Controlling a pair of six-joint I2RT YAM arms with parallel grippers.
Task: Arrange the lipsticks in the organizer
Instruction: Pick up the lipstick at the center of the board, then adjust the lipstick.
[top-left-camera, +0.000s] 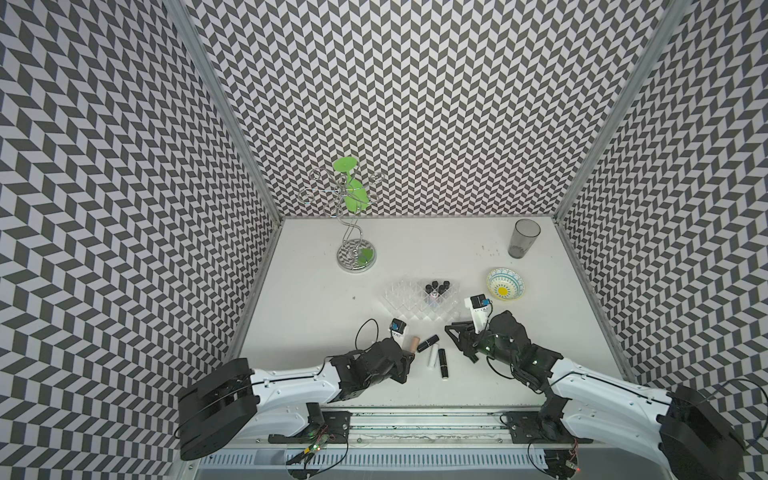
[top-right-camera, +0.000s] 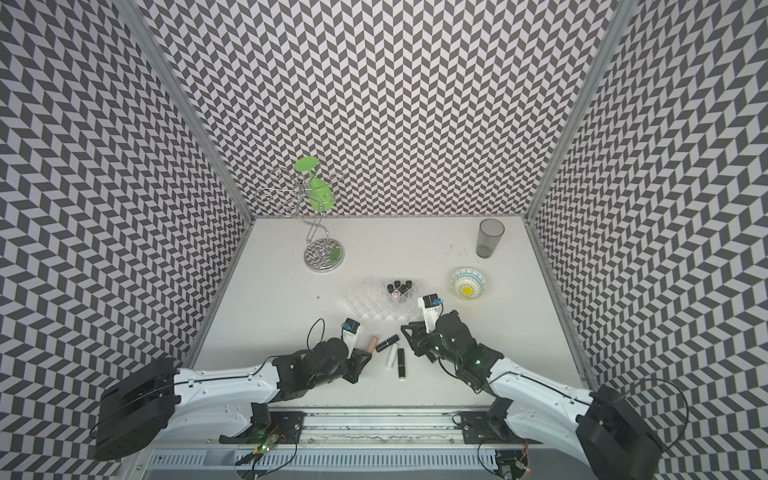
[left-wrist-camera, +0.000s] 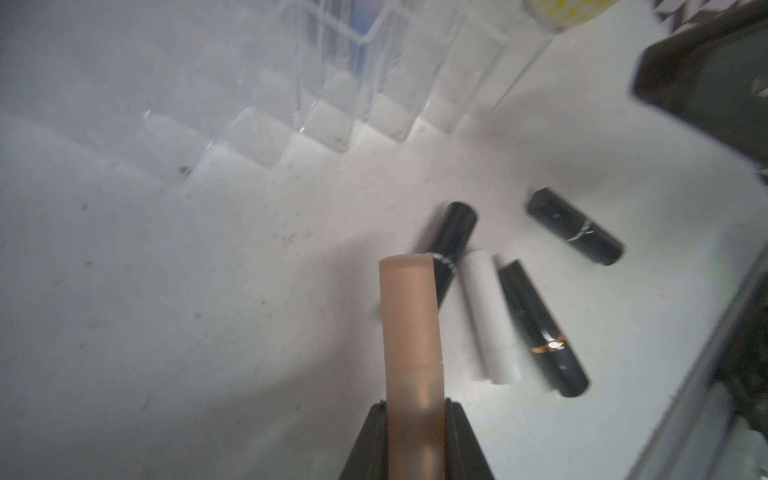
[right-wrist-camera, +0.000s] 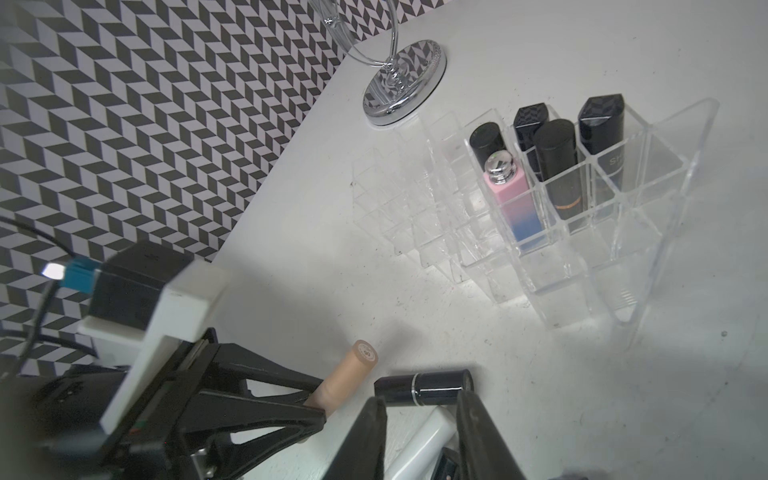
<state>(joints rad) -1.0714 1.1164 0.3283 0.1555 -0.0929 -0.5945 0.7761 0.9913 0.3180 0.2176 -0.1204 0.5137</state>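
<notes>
Table (top-left-camera: 316, 316): organizer (top-left-camera: 401, 299), loose lipsticks (top-left-camera: 443, 363), maybe specks (top-left-camera: 490, 249)

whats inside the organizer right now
Inside the organizer: four black lipsticks and one pink-to-blue lipstick, upright in taller compartments. Others look empty; clear walls blur the farthest ones.

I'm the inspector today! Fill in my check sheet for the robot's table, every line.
Surface: white table, a few dark specks.
Job's things: organizer holds black lipsticks and a pink-blue lipstick; loose lipsticks, three black and one white, lie on the table.
Clutter: tumbler, bowl, wire stand.
Grippers: left gripper shut on tan lipstick; right gripper open, empty.
Cables: black cable at left wrist.
Surroundings: chevron walls on three sides.
</notes>
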